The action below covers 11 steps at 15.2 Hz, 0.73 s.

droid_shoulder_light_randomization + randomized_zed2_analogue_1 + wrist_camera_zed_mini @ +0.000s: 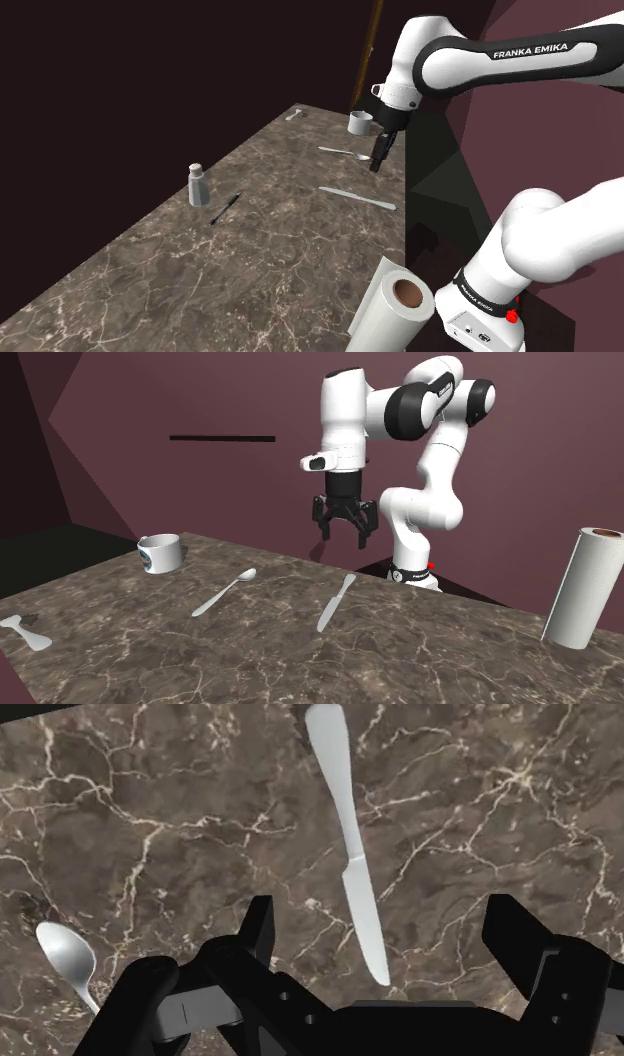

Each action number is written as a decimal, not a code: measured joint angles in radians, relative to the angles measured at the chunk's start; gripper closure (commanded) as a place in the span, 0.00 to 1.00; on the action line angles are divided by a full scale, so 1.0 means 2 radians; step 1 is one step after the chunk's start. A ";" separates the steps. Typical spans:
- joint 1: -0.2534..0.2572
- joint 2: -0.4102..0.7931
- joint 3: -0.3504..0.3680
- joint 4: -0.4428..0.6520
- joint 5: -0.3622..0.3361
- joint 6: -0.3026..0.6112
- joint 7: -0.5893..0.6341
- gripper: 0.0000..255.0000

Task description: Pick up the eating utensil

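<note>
Since the knife (352, 869) lies flat on the marble bench (450, 647) just below the open, empty tool (345, 537), it should prove thin, stiff, light and slippery. Pinching across its narrow handle looks safest.

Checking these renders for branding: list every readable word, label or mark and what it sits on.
"FRANKA EMIKA": on the arm's upper link.
Small print on the black band near the arm's base: too small to read.
Dark mark on the cup: unreadable.
</note>
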 measured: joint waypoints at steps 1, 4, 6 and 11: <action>0.005 0.014 0.001 -0.006 -0.004 0.021 -0.013 0.00; 0.017 0.054 0.004 -0.025 -0.016 0.082 -0.051 0.00; 0.023 0.080 0.006 -0.029 -0.024 0.114 -0.070 0.00; 0.025 0.103 0.008 -0.048 -0.027 0.157 -0.076 0.00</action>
